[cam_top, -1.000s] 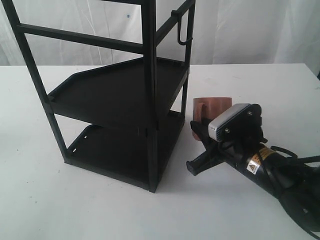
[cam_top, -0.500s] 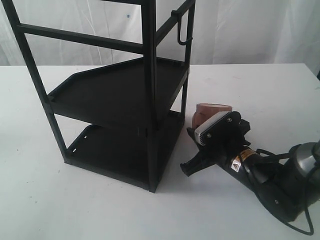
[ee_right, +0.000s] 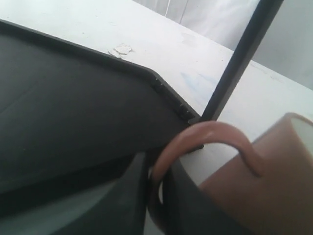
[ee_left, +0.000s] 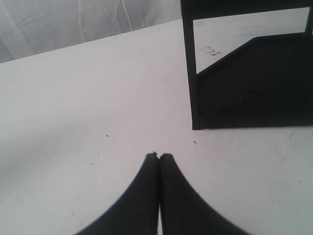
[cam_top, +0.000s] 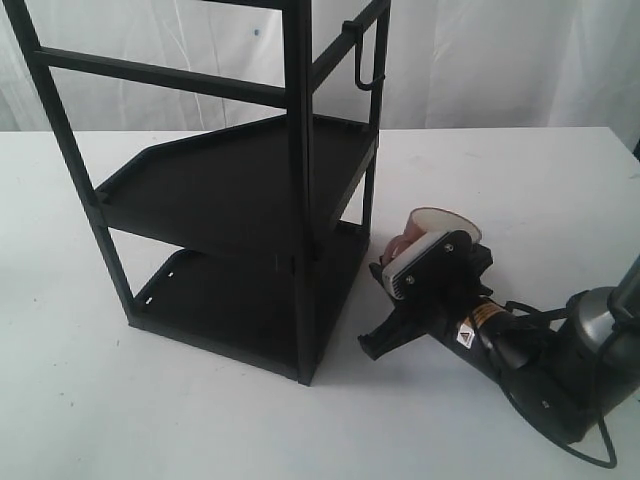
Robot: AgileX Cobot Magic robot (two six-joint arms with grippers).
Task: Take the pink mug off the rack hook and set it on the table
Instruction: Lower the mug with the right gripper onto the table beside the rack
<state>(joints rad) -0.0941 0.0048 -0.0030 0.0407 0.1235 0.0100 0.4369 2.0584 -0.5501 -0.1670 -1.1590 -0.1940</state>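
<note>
**Exterior view.**
- Rack hook: high on the black rack, bare; the lift-off step looks done.
- Pink mug: low beside the rack's bottom corner, tilted so its cream inside shows. Whether its base touches the counter cannot be told. The tilt likely comes from being carried by the handle alone.
- Right gripper: lies low and slanted at the mug's rack side. Setting down probably calls for levelling the mug first.

**Left wrist view.**
- Left gripper: jaws pressed together on nothing, over bare counter beside the rack's lower tray. It appears parked clear of the work.

**Right wrist view.**
- Handle: its loop passes between the right jaws, which clamp it tightly.
- The mug body sits just outside the tray edge, near a rack post, a possible snag.
</note>
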